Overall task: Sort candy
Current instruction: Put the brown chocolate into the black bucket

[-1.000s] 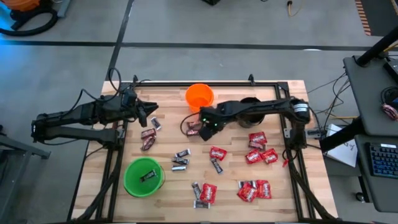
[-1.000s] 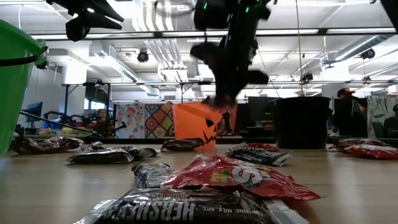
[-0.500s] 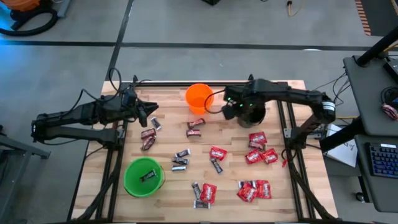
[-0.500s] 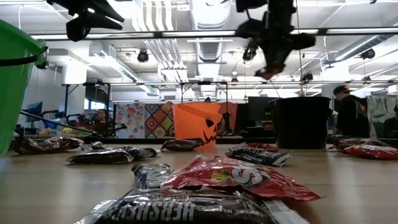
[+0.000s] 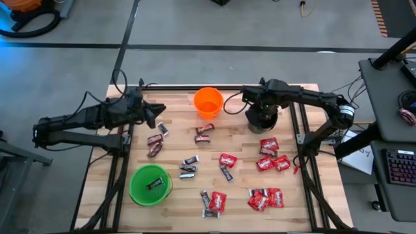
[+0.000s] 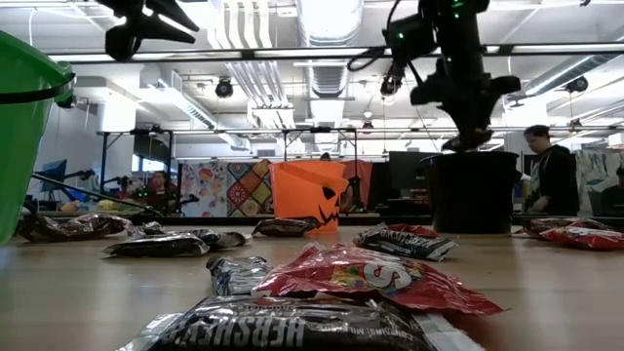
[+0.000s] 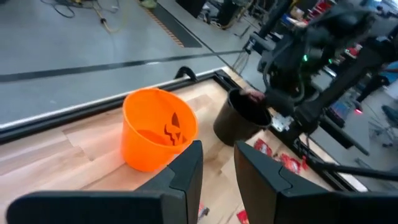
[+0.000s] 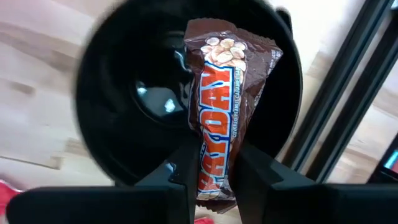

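Observation:
Candy lies scattered on the wooden table: red packets [image 5: 270,144] [image 5: 265,198], dark mini bars [image 5: 188,169] and reddish-brown bars [image 5: 155,144]. One brown PayDay bar [image 8: 217,106] is in my right gripper [image 5: 259,112] [image 8: 217,180], which is shut on it above the black cup [image 5: 261,118] [image 8: 137,99]. My left gripper [image 5: 159,112] [image 7: 217,165] hovers open over the table's far left part, left of the orange cup [image 5: 208,102]. A dark bar lies inside the green cup [image 5: 151,185]. My right gripper pinches the PayDay bar near its wrapper end [image 8: 214,186] between the two fingers [image 8: 185,171]. The fingers point down from above, and the bar lies along them. It is lifted clear, and its free end [image 8: 227,37] hangs over the black cup's mouth.
Orange cup [image 6: 310,195] and black cup [image 6: 473,190] stand near the table's far edge, the green cup [image 6: 19,127] near the near left. Black frame rails [image 5: 123,162] run along both table sides. Bare wood shows at the near left corner. A person stands in the room behind.
My right gripper has risen from the candy near the orange cup with the PayDay bar and swung toward the table's right, ending above the black cup. The bar is lifted clear of the table.

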You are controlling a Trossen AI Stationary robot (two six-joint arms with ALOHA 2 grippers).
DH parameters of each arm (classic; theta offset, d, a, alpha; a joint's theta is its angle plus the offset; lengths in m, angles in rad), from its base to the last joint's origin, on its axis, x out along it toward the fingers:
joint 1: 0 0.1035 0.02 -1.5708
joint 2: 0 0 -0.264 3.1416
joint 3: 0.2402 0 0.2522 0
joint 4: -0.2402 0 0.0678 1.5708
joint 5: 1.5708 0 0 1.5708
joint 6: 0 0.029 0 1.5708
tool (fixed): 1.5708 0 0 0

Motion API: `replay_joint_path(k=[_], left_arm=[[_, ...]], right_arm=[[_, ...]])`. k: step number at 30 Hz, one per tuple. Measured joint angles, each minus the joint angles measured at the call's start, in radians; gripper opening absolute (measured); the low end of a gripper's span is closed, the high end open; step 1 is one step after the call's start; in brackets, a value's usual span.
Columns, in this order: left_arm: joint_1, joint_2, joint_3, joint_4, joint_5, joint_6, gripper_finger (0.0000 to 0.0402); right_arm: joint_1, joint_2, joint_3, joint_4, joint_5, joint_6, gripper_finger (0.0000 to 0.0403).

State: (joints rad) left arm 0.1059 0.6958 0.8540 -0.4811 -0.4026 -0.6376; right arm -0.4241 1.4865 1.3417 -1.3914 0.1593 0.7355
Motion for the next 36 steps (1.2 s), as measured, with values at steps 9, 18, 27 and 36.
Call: replay_joint_path(k=[9,18,27,36], left_arm=[[0.001,0.041,0.049,-0.009,-0.034,-0.003,0.0077],[0.001,0.097,0.069,-0.043,-0.036,-0.062,0.0077],[0.001,0.115,0.069,-0.205,0.050,-0.242,0.0077],[0.000,0.145,0.069,-0.417,0.320,-0.342,0.0077]], right_arm=[[-0.005,-0.034,-0.094,0.104,0.000,-0.035,0.0081],[-0.006,-0.044,-0.098,0.131,0.002,-0.038,0.0127],[-0.007,-0.065,-0.052,0.132,0.000,-0.042,0.0149],[-0.006,-0.117,0.020,0.147,-0.002,-0.075,0.0150]])
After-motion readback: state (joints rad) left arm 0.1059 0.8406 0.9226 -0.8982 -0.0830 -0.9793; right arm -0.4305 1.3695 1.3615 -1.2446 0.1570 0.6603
